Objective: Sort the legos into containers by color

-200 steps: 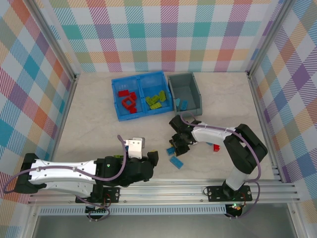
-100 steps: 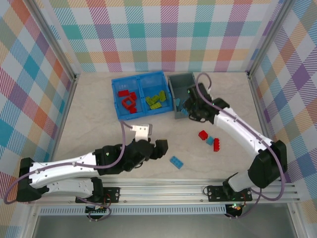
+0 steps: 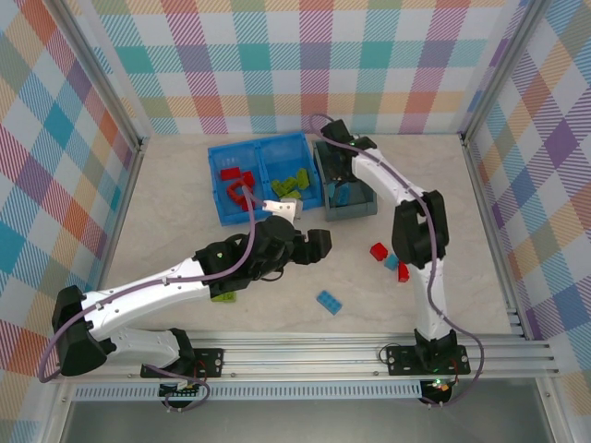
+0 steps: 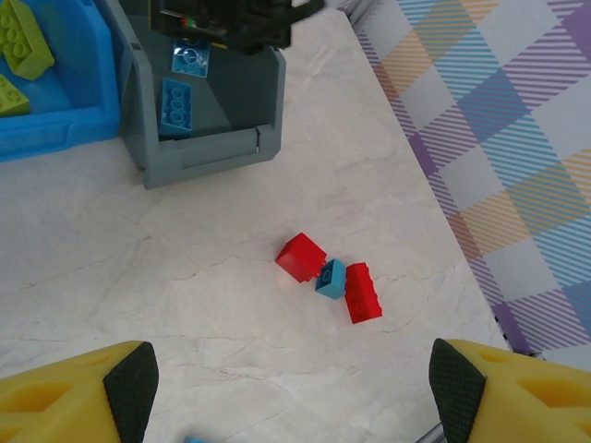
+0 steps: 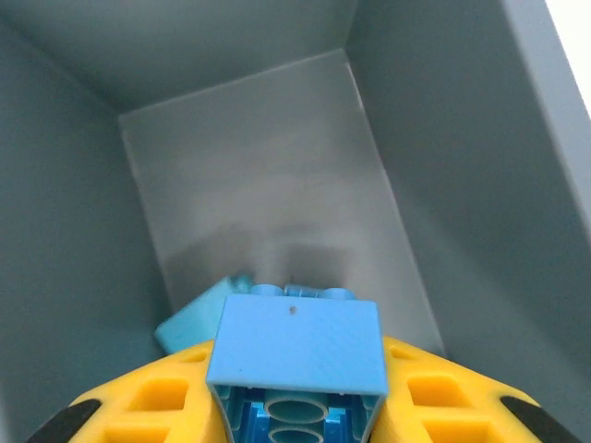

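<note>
Over the grey bin [image 5: 462, 185], the right gripper [image 5: 295, 411] pinches a blue brick [image 5: 295, 346] between its fingers; the left gripper [image 4: 291, 378] hangs spread, left of two red bricks [image 4: 300, 257].

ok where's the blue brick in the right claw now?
Right wrist view: the blue brick is clamped in the right claw, hanging in the grey bin above another blue brick. From above, that bin stands right of the blue bin.
</note>
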Robot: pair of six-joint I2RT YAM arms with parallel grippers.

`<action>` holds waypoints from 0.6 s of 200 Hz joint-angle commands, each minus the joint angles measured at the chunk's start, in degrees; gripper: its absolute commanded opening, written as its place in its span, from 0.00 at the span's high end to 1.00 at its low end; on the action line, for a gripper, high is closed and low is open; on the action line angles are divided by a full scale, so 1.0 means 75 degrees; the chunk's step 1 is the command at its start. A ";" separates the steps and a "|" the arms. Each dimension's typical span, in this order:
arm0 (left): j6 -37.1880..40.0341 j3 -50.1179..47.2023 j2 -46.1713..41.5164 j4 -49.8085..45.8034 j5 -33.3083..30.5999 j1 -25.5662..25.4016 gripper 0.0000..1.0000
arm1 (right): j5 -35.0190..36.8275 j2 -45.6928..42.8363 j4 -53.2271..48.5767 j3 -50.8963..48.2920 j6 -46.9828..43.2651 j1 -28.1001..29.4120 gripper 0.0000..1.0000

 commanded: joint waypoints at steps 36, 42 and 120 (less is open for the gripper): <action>0.0153 0.0048 -0.0165 0.0082 0.0156 0.0078 0.21 | 0.0318 0.1580 -0.1045 0.2157 -0.0807 -0.0278 0.70; 0.0153 0.0048 -0.0160 0.0056 0.0168 0.0080 0.21 | 0.0280 0.1695 -0.1040 0.2292 -0.0840 -0.0290 0.70; 0.0247 0.0105 0.0215 0.0181 0.0546 0.0084 0.20 | -0.0283 0.1392 -0.1150 0.2661 -0.0833 -0.0177 0.39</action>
